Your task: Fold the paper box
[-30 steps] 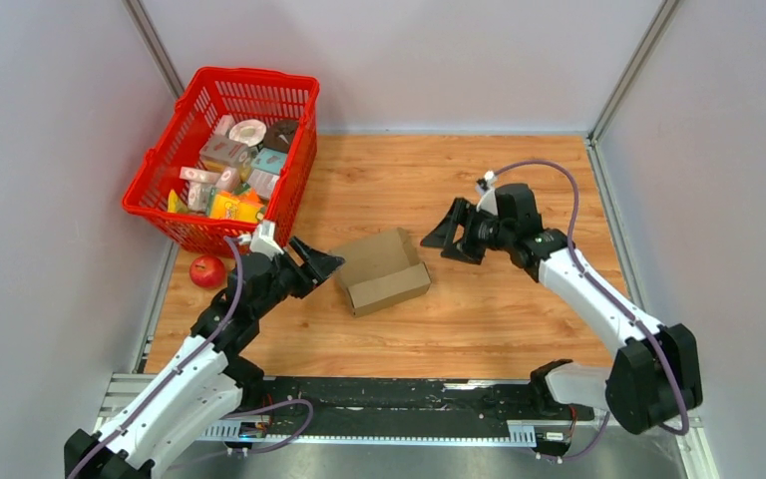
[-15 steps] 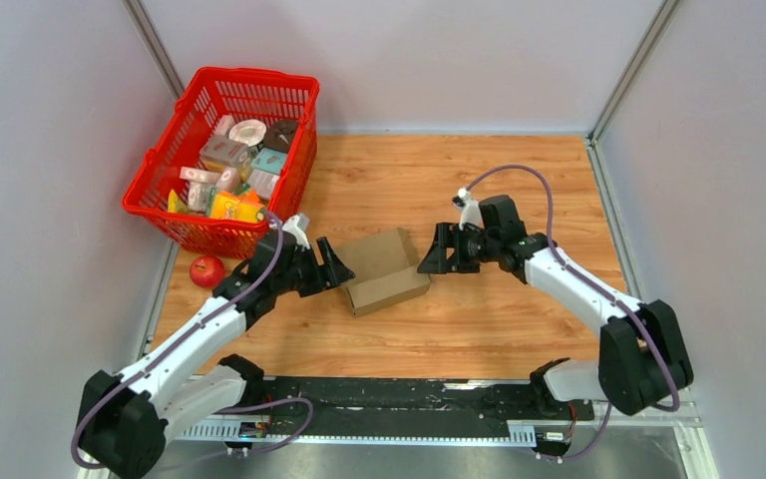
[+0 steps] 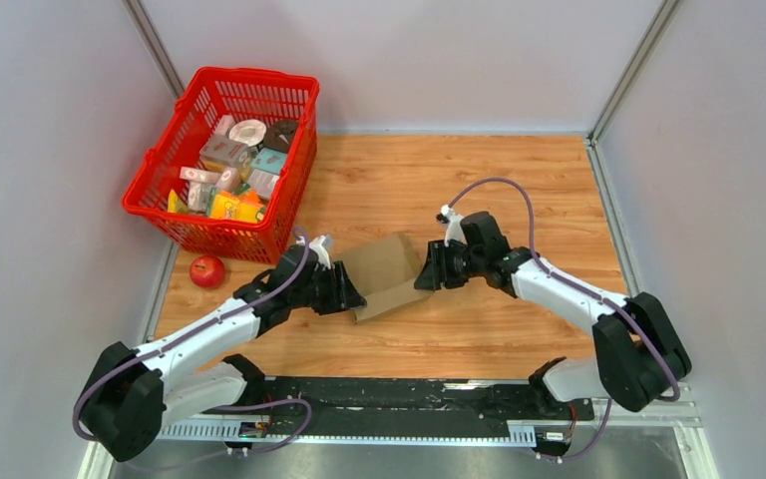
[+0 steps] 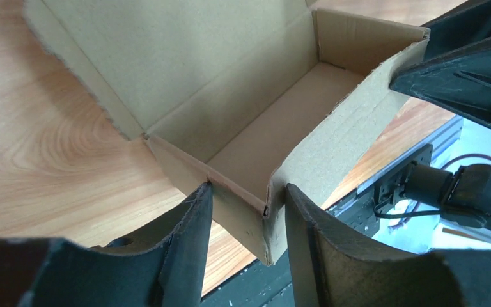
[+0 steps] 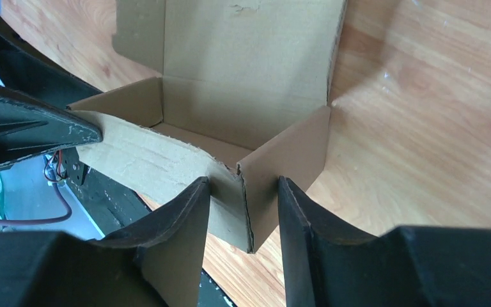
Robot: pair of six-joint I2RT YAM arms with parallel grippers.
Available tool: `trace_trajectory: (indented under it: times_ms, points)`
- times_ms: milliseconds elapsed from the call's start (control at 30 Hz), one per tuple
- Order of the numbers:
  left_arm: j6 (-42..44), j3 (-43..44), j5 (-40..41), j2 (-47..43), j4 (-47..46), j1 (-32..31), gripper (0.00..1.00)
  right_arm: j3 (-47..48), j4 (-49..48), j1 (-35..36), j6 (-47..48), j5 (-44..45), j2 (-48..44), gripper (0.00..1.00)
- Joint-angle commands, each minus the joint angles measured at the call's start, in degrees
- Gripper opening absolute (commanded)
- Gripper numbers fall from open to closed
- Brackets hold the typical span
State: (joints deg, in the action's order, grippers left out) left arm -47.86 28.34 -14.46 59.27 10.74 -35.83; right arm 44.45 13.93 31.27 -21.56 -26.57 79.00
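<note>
Left gripper (image 3: 345, 293) has its two fingers parted and set astride the near-left corner of the paper box (image 3: 383, 267), one finger outside the end wall and the other outside the front wall. Its wrist view shows the left gripper (image 4: 247, 192) close against the cardboard, though a firm pinch cannot be made out. The right gripper (image 3: 427, 275) stands the same way at the opposite near corner (a mirror of its partner), and from its own camera the right gripper (image 5: 243, 184) is parted with the corner fold between its fingers. The paper box (image 4: 262, 128) sits on the wooden table (image 3: 519, 180) about mid-way across, between the two grippers, with its tray open and its lid flap laid back on the far side. Farther left, a red apple (image 3: 207, 270) lies near the table's edge. Beyond the apple, a red basket (image 3: 156, 176) holds small printed packages (image 3: 231, 182).
</note>
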Motion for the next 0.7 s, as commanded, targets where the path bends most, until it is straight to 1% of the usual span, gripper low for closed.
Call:
trace_trajectory:
  times_ms: [0,100,133,167,267,333,400,467,500,533,567,600,633,667]
  points:
    - [-0.6,-3.1,3.6,-0.4,0.9,-4.0,0.50,-9.2,-0.9,2.7,-4.9,1.6,-4.8,0.43]
    - [-1.1,-4.2,5.6,-2.8,1.7,-7.2,0.52,-13.1,-1.3,3.1,-8.6,1.7,-9.6,0.44]
    - [-0.8,-3.7,6.7,-3.7,2.8,-8.2,0.53,-15.9,-1.6,3.3,-9.4,2.0,-11.0,0.46]
    - [-0.7,-3.6,9.2,-4.6,5.1,-10.5,0.55,-16.8,-1.7,3.4,-10.0,2.2,-14.4,0.50]
    - [-0.2,-3.6,12.9,-8.1,8.0,-13.1,0.56,-19.3,-1.0,3.7,-11.7,2.7,-18.4,0.54]
    - [-0.6,-3.7,14.3,-9.8,9.9,-15.3,0.56,-20.6,-0.5,4.0,-14.0,2.9,-22.4,0.57]
    - [-1.2,-4.5,14.3,-11.1,10.0,-17.3,0.56,-23.9,-1.4,4.3,-16.6,1.5,-25.5,0.63]
    - [-2.8,-5.4,15.8,-12.3,10.4,-18.2,0.62,-25.5,-1.5,4.3,-19.0,-0.8,-27.3,0.68]
    - [-2.9,-5.5,16.0,-14.1,10.9,-18.3,0.66,-25.0,0.5,4.3,-19.2,-1.3,-28.4,0.70]
    - [-2.8,-5.1,16.4,-15.1,11.4,-18.4,0.73,-24.2,2.4,4.2,-18.4,-0.7,-30.6,0.71]
    - [-2.6,-4.7,17.2,-17.6,12.4,-18.4,0.76,-23.0,4.6,4.3,-17.6,0.5,-31.8,0.77]
    - [-2.3,-4.2,17.9,-18.8,12.9,-18.4,0.79,-20.4,8.4,4.2,-16.9,1.7,-32.9,0.80]
    - [-1.2,-2.3,19.8,-19.7,14.0,-18.3,0.82,-19.2,9.4,4.2,-16.2,4.4,-34.4,0.83]
    - [-0.3,-1.0,20.9,-20.8,16.9,-18.0,0.83,-17.9,11.2,4.1,-14.1,6.0,-34.7,0.85]
